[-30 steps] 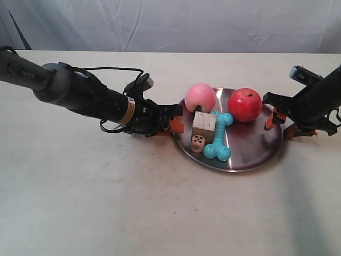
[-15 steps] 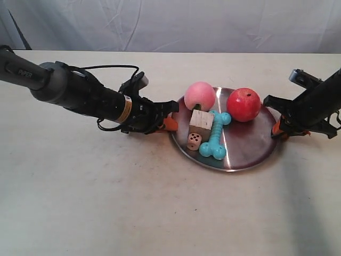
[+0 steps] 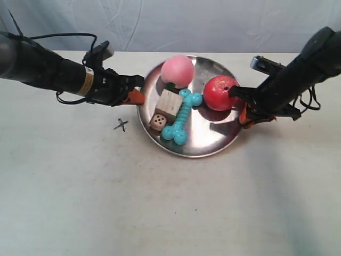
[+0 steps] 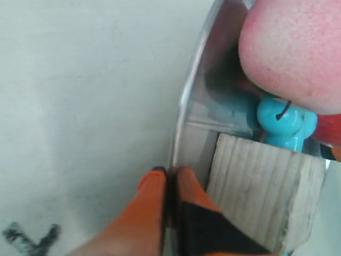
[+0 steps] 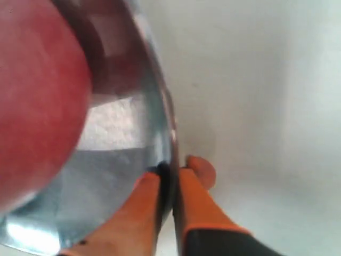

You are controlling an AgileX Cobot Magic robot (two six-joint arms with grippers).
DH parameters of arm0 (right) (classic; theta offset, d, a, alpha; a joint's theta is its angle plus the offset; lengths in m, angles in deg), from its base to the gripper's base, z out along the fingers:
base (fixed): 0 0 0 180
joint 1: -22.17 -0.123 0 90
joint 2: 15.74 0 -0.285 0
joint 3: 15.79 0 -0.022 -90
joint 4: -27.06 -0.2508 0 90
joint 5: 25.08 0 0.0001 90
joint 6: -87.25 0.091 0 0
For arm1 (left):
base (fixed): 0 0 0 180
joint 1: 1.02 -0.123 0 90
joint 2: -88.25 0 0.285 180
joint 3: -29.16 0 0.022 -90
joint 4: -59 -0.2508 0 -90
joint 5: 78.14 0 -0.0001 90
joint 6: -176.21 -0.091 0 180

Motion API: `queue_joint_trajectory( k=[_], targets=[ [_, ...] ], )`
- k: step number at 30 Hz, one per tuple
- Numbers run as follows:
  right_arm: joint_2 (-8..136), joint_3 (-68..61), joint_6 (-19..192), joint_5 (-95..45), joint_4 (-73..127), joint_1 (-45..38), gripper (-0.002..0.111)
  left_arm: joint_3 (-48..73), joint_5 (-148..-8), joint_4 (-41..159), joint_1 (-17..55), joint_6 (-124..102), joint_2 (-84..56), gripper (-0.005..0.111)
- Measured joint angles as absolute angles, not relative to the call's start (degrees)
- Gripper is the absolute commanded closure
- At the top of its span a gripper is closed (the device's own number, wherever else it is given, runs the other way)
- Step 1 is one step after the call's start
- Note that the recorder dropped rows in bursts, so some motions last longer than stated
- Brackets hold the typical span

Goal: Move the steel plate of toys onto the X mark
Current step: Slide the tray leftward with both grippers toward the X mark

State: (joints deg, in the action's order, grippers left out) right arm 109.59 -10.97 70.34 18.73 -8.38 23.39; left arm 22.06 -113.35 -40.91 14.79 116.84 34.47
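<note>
Here the steel plate (image 3: 213, 141) sits toward the far edge of the table (image 3: 160, 213), about midway between its left and right edges, with an arm at each side of it. The left gripper (image 3: 136, 97) has its orange fingers closed on the plate's rim. The left wrist view shows the thin metal edge pinched between the two fingertips (image 4: 169, 172), right next to the wooden cube (image 4: 264, 186). On the opposite side, the right gripper (image 3: 246, 114) is likewise clamped on the rim, one finger inside the plate and one outside (image 5: 173, 166), close to the apple (image 5: 37, 106).

All five toys are on the plate. The peach (image 3: 177, 71) is at the far side and the apple (image 3: 220, 92) is beside the right gripper. The wooden cube (image 3: 169, 103) lies near the left gripper. The turquoise bone (image 3: 180, 117) lies slantwise across the middle, touching the cube. The small die (image 3: 157, 121) is just in front of the cube, near the rim.

The X mark (image 3: 121, 125) is drawn on the bare table just beside the plate, on the left gripper's side and a little nearer the front edge than that gripper. The plate does not cover it. The left wrist view also shows the mark (image 4: 29, 240), clear of the rim. Whether the plate's underside touches the table I cannot tell.
</note>
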Motion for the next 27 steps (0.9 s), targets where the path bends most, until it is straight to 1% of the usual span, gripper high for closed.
queue_joint_trajectory(
  k=[6, 10, 17, 21, 27],
  targets=[
    [110.4, -18.7, 75.1, 23.1, -6.2, 18.3, 0.108, 18.4, -118.4, -41.6, 7.5, 116.5, 34.1, 0.107],
    [113.8, -23.6, 79.3, 27.8, -4.9, 15.5, 0.108, 14.3, -122.5, -42.1, 2.5, 116.4, 34.1, 0.107],
    [122.0, -28.7, 82.9, 34.4, -4.3, 13.6, 0.108, 10.1, -123.6, -42.4, 0.8, 116.8, 32.4, 0.107],
    [122.7, -29.5, 83.6, 34.7, -4.0, 12.6, 0.108, 9.6, -124.0, -42.5, -0.3, 116.9, 31.0, 0.107],
    [123.6, -31.4, 84.0, 34.0, -4.9, 10.3, 0.108, 9.1, -125.1, -42.8, -3.9, 116.1, 29.9, 0.107]
  ],
)
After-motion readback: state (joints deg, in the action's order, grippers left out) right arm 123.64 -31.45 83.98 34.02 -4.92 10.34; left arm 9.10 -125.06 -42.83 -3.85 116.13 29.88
